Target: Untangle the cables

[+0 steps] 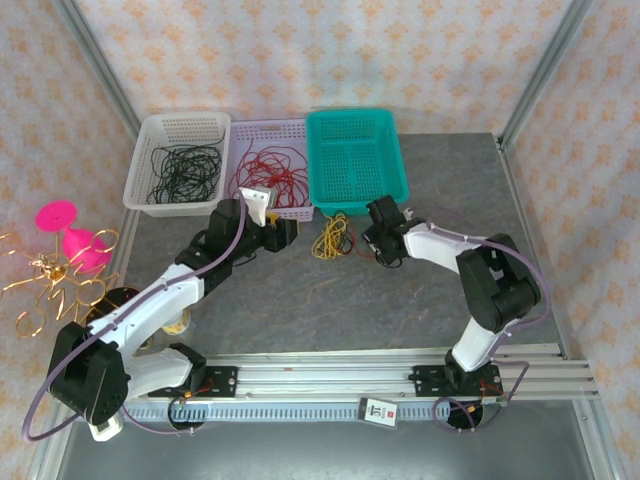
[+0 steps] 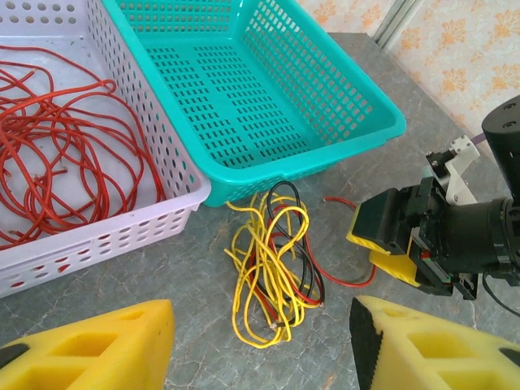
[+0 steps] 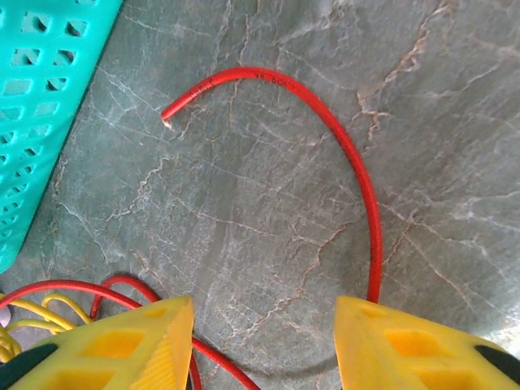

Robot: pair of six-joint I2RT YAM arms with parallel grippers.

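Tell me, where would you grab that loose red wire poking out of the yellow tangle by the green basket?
Probably the red wire at its free curved tail, coming from straight above. That stretch lies flat on the bare table, clear of the yellow loops, so a pinch across it should snag nothing else. The right end effector hovers open over it.
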